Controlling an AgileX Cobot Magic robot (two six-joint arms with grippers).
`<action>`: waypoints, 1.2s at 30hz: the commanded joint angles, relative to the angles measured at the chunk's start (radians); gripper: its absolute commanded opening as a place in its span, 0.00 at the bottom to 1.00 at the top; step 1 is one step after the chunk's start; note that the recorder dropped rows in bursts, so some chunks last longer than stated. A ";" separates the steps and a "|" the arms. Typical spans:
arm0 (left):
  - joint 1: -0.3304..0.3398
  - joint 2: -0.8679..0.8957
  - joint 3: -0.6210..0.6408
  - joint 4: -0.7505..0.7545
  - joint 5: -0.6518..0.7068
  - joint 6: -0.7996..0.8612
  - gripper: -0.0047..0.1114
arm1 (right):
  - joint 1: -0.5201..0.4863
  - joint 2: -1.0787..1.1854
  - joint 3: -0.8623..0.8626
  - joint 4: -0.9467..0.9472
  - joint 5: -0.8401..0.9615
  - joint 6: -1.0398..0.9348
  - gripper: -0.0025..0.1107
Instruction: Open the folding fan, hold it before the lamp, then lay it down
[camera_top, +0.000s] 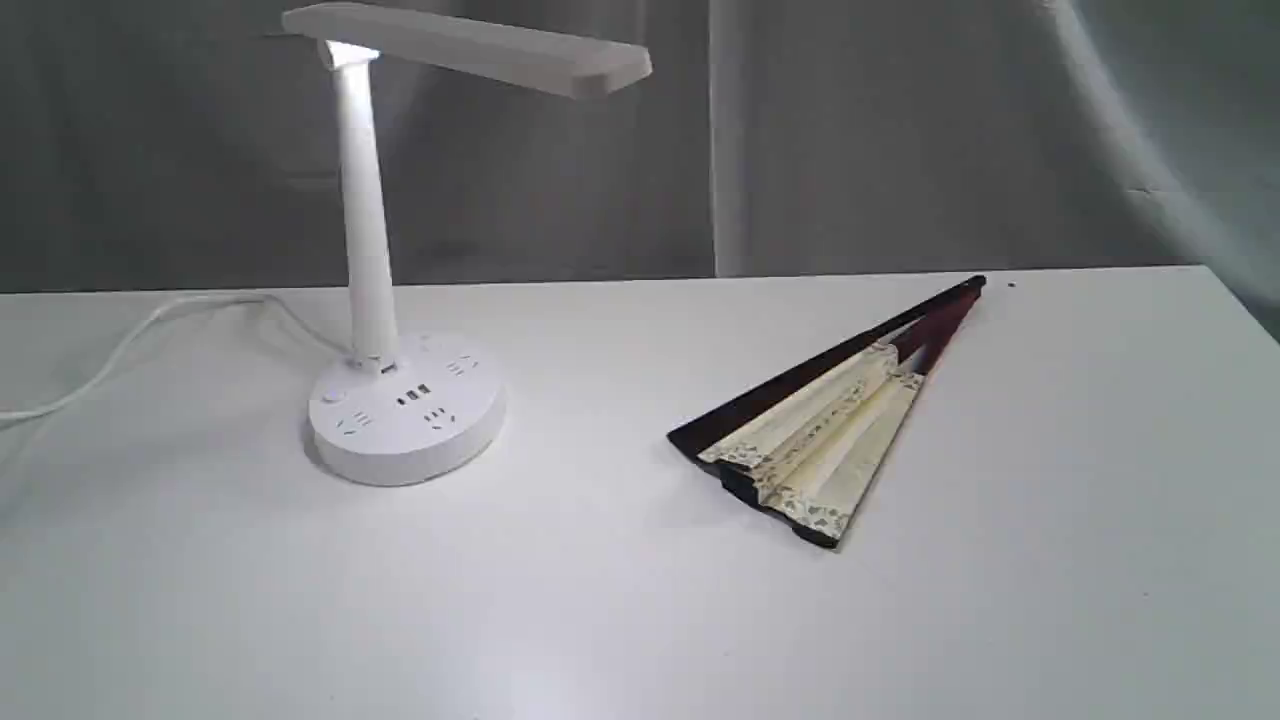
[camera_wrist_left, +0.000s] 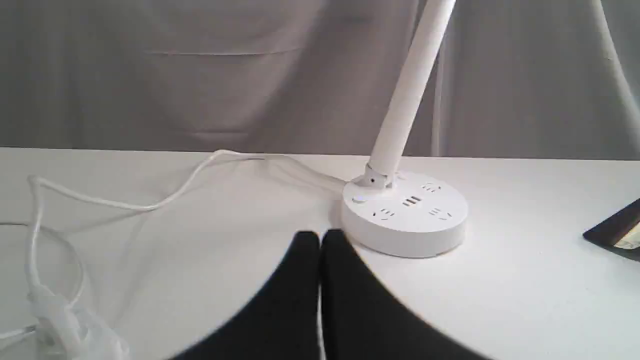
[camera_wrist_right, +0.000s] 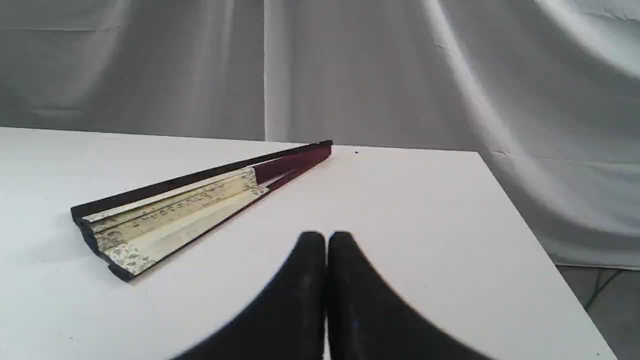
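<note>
Folding fan (camera_top: 830, 420) is being left lying flat on the white table (camera_top: 600, 620), right of centre in the exterior frame. It's only partly fanned out. A few cream pleats are being shown between the dark guards, with the pivot end being pointed toward the upper right and the wide speckled end toward the lower middle.

The lamp (camera_top: 366, 250) is being kept upright in the left half, well apart from the fan. Its round base is being rested on the table at middle left, and the flat head is being carried by the slim stem at the upper left. The white cord (camera_top: 130, 340) is being trailed off toward the left edge. Grey cloth (camera_top: 900, 130) is being hung behind the table.

In the left wrist view, the left gripper (camera_wrist_left: 320, 237) is being held over the table with its black fingers pressed together on nothing, the lamp base sitting just beyond the tips. In the right wrist view, the right gripper (camera_wrist_right: 326, 237) is being held the same way, fingers squeezed flat against each other. The fan is being seen beyond them, clearly apart from the tips.
</note>
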 joint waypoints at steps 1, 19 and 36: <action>-0.005 -0.003 0.005 -0.005 -0.002 -0.002 0.04 | 0.000 -0.005 0.003 -0.007 -0.002 -0.009 0.02; -0.005 -0.003 0.005 -0.060 -0.070 -0.011 0.04 | 0.000 -0.005 0.003 -0.012 -0.002 -0.011 0.02; -0.005 -0.003 0.005 -0.062 -0.107 -0.116 0.04 | 0.000 -0.005 -0.039 0.015 -0.121 0.008 0.02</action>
